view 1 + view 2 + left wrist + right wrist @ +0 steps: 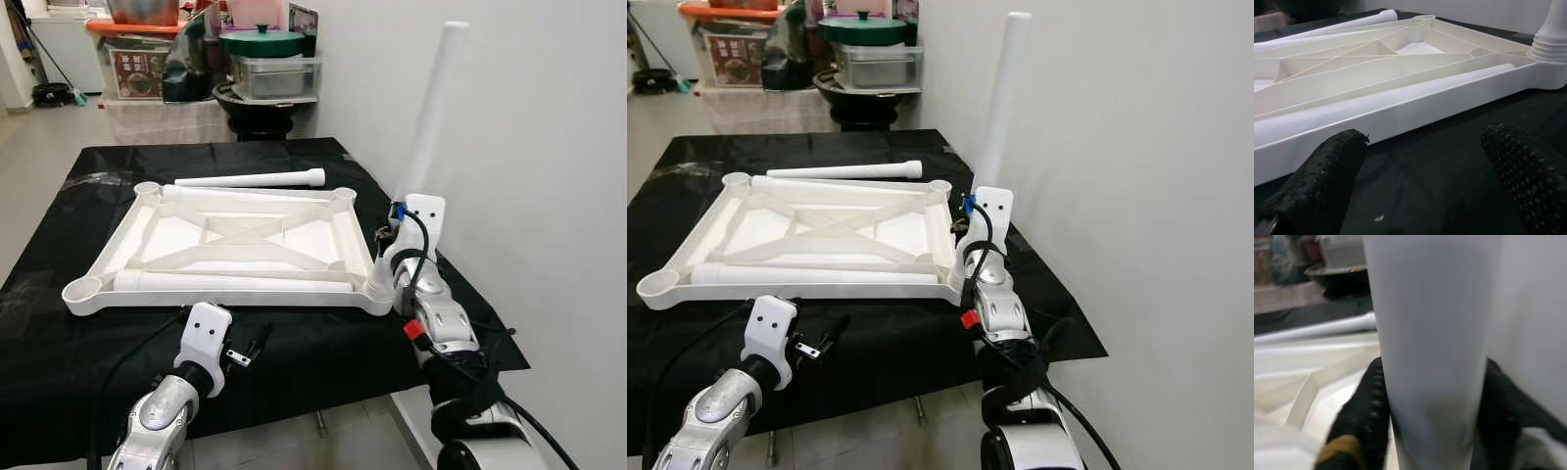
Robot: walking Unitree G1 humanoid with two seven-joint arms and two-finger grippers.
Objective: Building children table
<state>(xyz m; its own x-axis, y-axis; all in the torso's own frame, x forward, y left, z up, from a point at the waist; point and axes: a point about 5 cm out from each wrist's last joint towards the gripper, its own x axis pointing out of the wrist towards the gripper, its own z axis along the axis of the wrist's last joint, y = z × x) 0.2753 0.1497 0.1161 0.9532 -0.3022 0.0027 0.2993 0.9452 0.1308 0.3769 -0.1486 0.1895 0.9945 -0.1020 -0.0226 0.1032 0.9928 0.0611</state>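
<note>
right gripper [1430, 396]: clenched on upright leg [428, 117] seated in tabletop's [230, 245] near right corner socket | left gripper [1425, 181]: released, fingers spread above black cloth [313, 352] just before tabletop's near edge | loose legs: one [250, 179] behind tabletop, two [230, 282] lying in it

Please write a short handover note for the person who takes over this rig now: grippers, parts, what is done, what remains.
Right gripper: jaws shut on the upright leg, seated in the near right corner socket of the upside-down tabletop.
Left gripper: open, empty, over the black cloth just before the tabletop's near edge.
Done: one leg standing.
Left: three legs; two loose legs lie inside the frame, the third leg on the cloth behind it.
</note>
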